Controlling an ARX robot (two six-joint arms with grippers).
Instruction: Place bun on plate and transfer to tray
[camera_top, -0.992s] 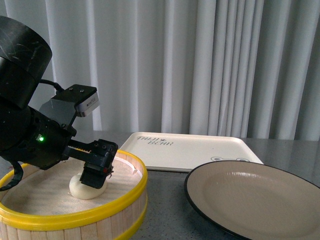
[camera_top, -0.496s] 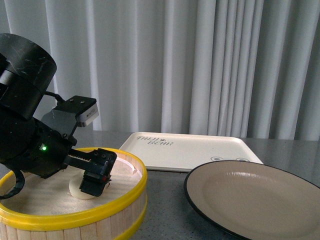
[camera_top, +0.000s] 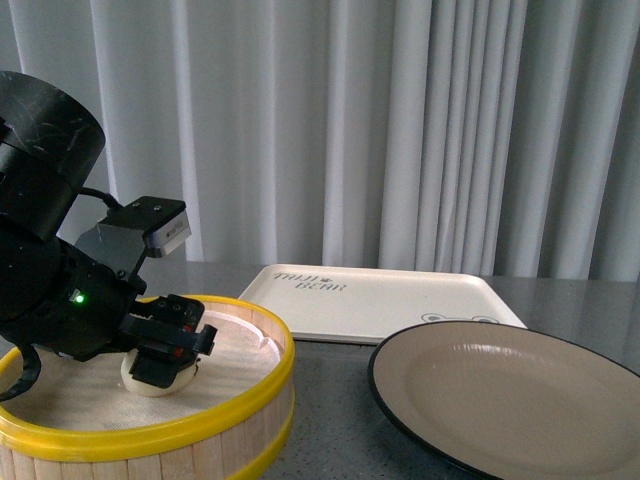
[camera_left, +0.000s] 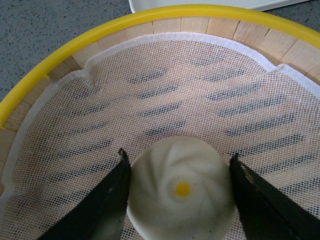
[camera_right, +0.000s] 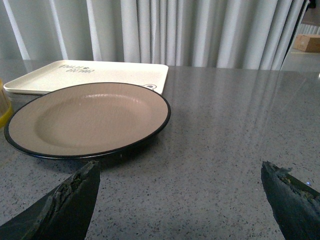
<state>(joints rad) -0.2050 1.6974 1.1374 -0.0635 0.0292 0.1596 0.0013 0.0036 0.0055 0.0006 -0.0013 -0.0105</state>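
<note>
Lower and further left than a second ago, the left end effector (camera_top: 165, 355) straddles the bun (camera_left: 181, 200) in the steamer basket (camera_top: 230, 445) at lower left, fingers parted, just touching its flanks. It looks soft and light, so pinch it gently there, below the pleats.

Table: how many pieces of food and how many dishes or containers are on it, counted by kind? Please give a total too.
bun: 1
steamer basket: 1
plate: 1
tray: 1
Total: 4
</note>
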